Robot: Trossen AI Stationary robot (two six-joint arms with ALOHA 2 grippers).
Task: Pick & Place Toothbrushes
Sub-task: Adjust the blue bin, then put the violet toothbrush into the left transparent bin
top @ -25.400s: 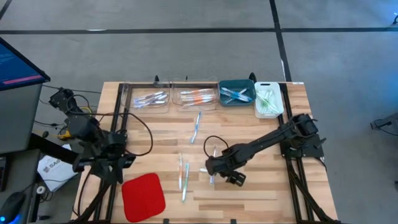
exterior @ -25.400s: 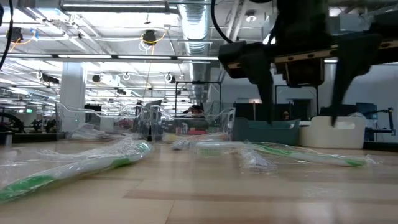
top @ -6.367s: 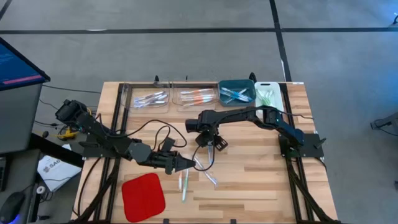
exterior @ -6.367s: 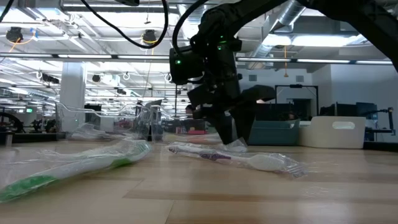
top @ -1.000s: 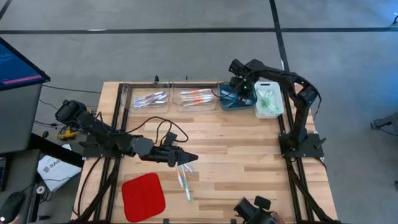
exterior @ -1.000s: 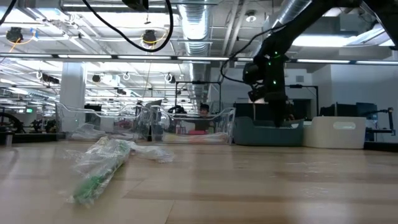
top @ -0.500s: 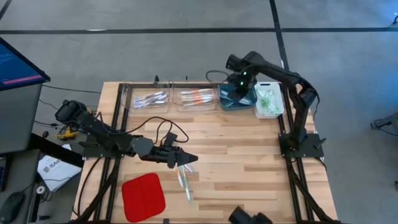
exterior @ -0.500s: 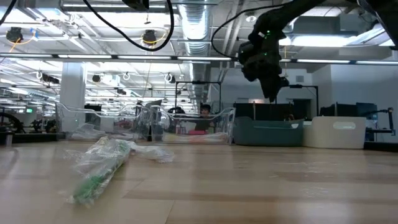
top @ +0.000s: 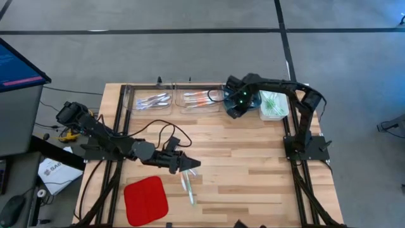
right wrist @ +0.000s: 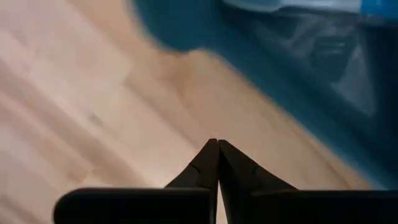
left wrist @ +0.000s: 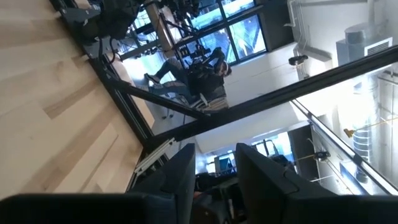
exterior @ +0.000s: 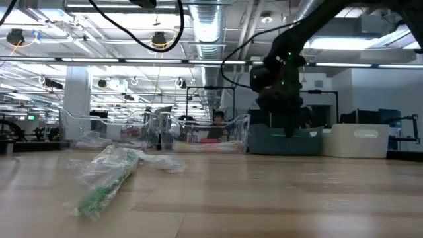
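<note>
we see bare wooden table (top: 253,164) between the two arms, while bins line its far edge: two clear bins, a teal bin (top: 250,104) and a white bin (top: 273,104), all holding toothbrushes. the right gripper (top: 235,109), fingers pressed together and empty, hangs at the teal bin's near edge. the left gripper (top: 190,164), partly open, is held high above the wrapped toothbrushes (top: 188,187) lying near the red pad (top: 145,199); it is empty.
</note>
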